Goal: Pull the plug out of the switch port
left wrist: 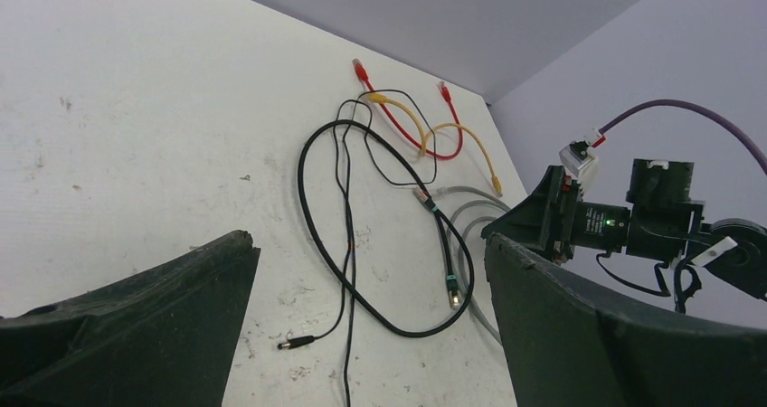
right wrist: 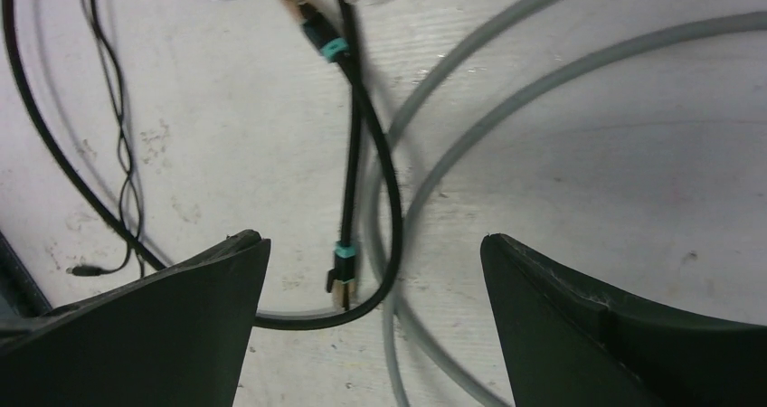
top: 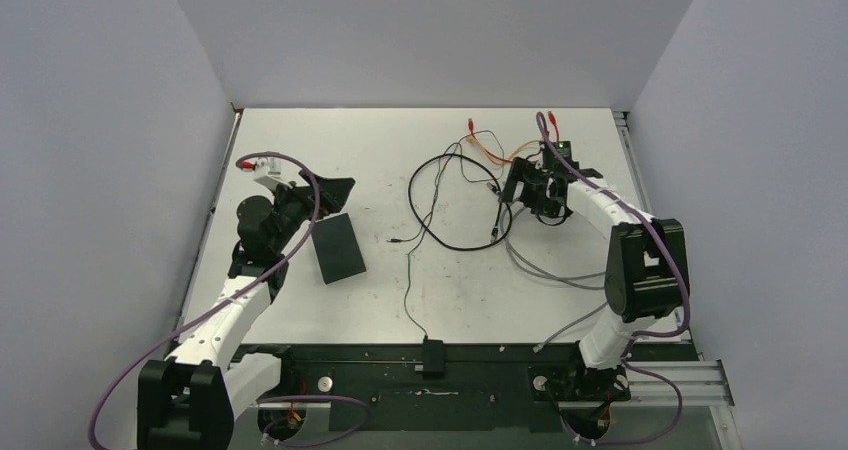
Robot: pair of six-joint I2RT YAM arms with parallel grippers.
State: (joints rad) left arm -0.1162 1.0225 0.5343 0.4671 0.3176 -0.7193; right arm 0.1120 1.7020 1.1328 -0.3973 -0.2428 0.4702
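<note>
You seemed done with the pull: no lead reached the switch [top: 337, 248], which lay at the left just beside the left gripper [left wrist: 368, 242] (its ports were too small to check). Both grippers stood wide open and empty; the right gripper [right wrist: 371, 240] hovered over a loose plug [right wrist: 342, 269] on the black cable [right wrist: 386, 174].

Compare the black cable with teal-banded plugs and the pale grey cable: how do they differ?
Colour: the black cable with teal-banded plugs is dark, the pale grey cable light. Lay: the black cable curls into a loop, its two plugs near each other; the grey cable sweeps in wide open arcs. Both lie loose on the white table.
</note>
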